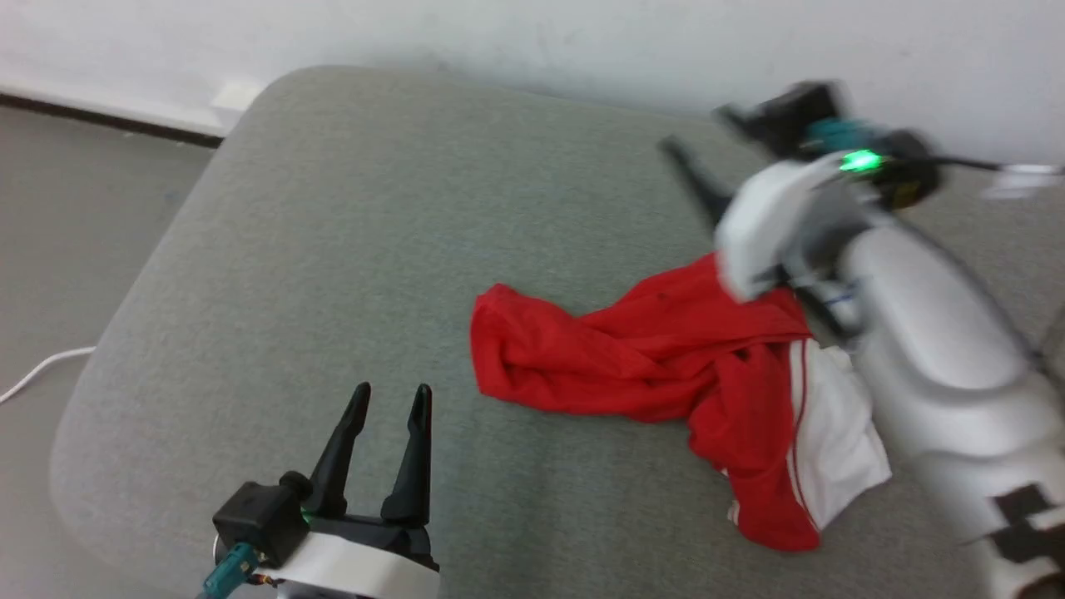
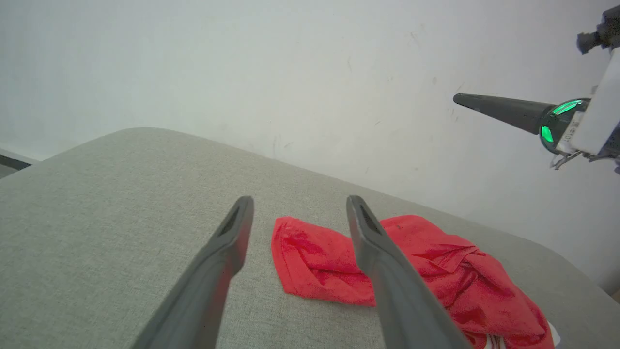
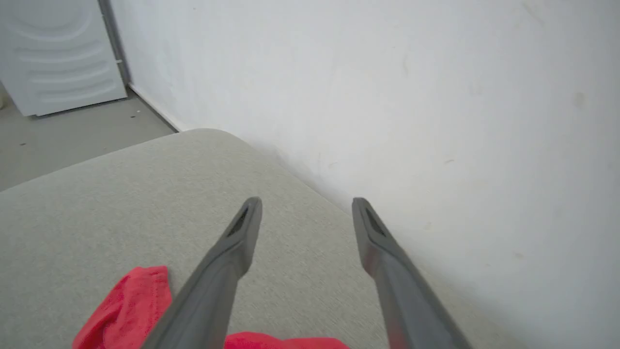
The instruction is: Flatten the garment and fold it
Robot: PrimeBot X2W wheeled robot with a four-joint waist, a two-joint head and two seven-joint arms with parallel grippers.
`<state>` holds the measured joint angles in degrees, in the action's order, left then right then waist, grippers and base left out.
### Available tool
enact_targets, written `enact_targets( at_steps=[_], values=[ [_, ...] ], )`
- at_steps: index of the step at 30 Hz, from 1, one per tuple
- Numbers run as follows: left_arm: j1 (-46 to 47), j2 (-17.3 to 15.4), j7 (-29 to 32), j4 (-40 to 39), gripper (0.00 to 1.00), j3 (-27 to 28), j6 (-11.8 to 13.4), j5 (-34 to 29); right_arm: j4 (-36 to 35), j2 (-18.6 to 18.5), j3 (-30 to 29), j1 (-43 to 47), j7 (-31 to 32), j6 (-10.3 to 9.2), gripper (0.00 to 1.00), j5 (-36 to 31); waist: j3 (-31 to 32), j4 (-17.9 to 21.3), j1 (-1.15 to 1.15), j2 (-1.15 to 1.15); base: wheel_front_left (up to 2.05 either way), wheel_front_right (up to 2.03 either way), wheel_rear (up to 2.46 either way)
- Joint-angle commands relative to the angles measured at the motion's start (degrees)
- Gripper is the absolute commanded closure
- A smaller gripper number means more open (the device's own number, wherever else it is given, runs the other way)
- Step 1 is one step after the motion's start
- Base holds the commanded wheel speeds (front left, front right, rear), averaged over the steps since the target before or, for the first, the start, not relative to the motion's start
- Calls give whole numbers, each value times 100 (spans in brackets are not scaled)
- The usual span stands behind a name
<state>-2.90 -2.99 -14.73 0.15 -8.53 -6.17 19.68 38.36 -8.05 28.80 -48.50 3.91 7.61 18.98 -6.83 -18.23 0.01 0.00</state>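
The garment (image 1: 632, 358) lies crumpled on a grey cushion (image 1: 333, 249), red with a white sleeve (image 1: 840, 433) at its right end. My left gripper (image 1: 391, 395) hovers open to its lower left, apart from the cloth. In the left wrist view the garment (image 2: 315, 261) shows beyond the open left gripper (image 2: 300, 201). My right gripper (image 1: 695, 133) is raised above the garment's far right end, blurred. In the right wrist view the right gripper (image 3: 306, 201) is open and holds nothing, with the garment (image 3: 126, 310) below it.
A white wall (image 1: 582, 33) runs along the cushion's far edge. The floor (image 1: 66, 208) lies to the left, with a white cable (image 1: 42, 370) on it. A white panelled door (image 3: 58, 53) stands beyond the cushion's end.
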Motion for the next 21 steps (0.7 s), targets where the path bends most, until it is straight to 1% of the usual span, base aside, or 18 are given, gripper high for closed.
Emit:
enact_targets(
  at_steps=[1, 3, 5, 7, 10, 13, 15, 18, 21],
  values=[
    [3, 11, -27, -46, 0, 31, 15, -66, -164, -277, -314, 149, -18, -12, 0, -109, 35, 384, -1, 0, 0, 0, 0],
    [-14, 11, -27, -79, 0, 56, 8, -99, -494, -567, -856, 456, 65, -12, 0, -305, 2, 516, -1, 0, 0, 0, 0],
    [-18, 11, -27, -121, 0, 82, 1, -119, -872, -753, -1433, 904, 272, -12, 0, -502, -53, 626, -1, 0, 0, 0, 0],
    [-13, 11, -27, -157, 0, 96, -9, -138, -1275, -836, -1945, 1418, 556, -12, 0, -689, -126, 710, -1, 0, 0, 0, 0],
    [12, 11, -27, -176, 0, 96, -29, -151, -1875, -797, -2414, 2170, 1029, -12, 0, -896, -247, 792, -1, 0, 0, 0, 0],
    [62, 11, -27, -171, 0, 85, -49, -143, -2327, -643, -2548, 2831, 1605, -12, 0, -912, -356, 807, -1, 0, 0, 0, 0],
    [117, 11, -27, -163, 0, 65, -62, -132, -2574, -602, -2536, 3159, 1921, -12, 0, -884, -433, 775, -1, 0, 0, 0, 0],
    [214, 11, -27, -131, 0, 14, -82, -116, -2809, -548, -2553, 3501, 2246, -12, 0, -825, -532, 681, -1, 0, 0, 0, 0],
    [281, 11, -27, -84, 0, -21, -95, -108, -2873, -542, -2565, 3673, 2371, -12, 0, -831, -594, 570, -1, 0, 0, 0, 0]
  ],
)
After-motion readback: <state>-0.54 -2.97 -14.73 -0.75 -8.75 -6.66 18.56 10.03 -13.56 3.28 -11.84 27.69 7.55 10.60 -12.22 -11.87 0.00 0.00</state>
